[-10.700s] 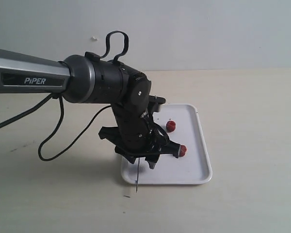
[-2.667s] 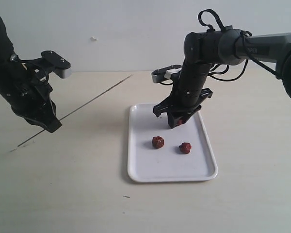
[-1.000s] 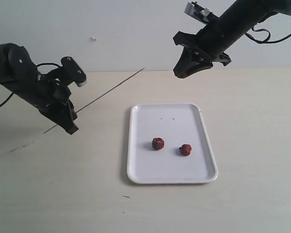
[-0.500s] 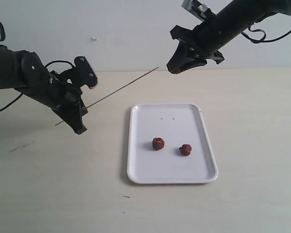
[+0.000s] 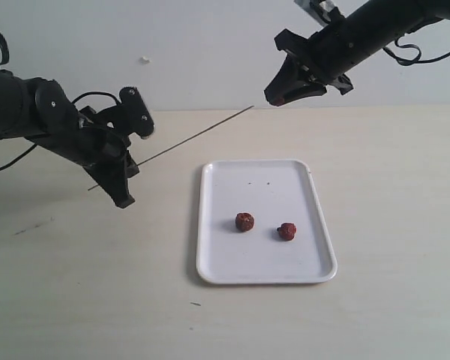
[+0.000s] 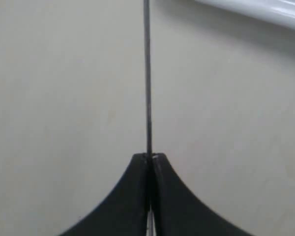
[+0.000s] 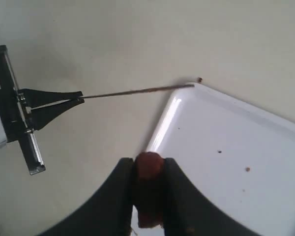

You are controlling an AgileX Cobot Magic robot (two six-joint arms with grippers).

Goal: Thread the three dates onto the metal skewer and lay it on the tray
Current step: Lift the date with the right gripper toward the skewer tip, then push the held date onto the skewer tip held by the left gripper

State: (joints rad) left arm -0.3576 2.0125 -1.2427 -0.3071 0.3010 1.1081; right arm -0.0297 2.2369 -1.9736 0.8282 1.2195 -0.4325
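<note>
The left pincer [image 6: 149,156] is clenching tight on the thin straight grey metal skewer [image 5: 195,136] near one end, holding it in the air above the pale bench [image 5: 390,195], with the rod slanting up toward the right pincer [image 5: 280,96]. The right pincer is gripping a small wrinkled dark red-brown date [image 7: 148,168], raised near the skewer's free tip but apart from it. A second date [image 5: 244,221] and a third date [image 5: 286,231] are lying near each other, not touching, on the white rectangular plastic tray [image 5: 262,187]
</note>
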